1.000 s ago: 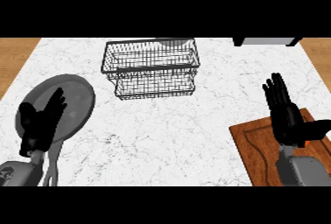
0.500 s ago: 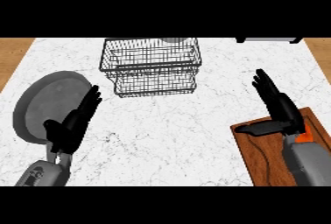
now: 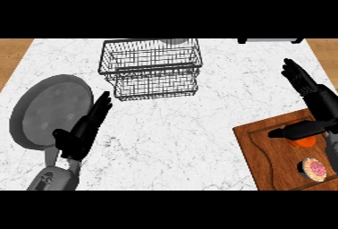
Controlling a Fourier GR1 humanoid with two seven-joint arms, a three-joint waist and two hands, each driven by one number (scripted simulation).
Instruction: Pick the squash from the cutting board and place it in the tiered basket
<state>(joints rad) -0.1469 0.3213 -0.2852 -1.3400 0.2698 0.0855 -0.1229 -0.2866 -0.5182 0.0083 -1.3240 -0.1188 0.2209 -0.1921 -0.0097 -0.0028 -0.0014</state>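
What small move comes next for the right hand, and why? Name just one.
Probably lower the right hand and curl its fingers round the orange squash on the cutting board. The hand is open, its fingers straight and pointing past the board, with only the thumb over the squash, so nothing is gripped. The tiered basket stands well off to the left.

Even, bright, diffuse light; source not evident, possibly overhead. White marble counter [image 3: 178, 129] evenly lit, no glare. Soft faint shadow beneath wire basket [image 3: 150, 67]. Grey pan [image 3: 49, 109] matte, no hot spots. Black hands read as flat silhouettes, little surface detail.
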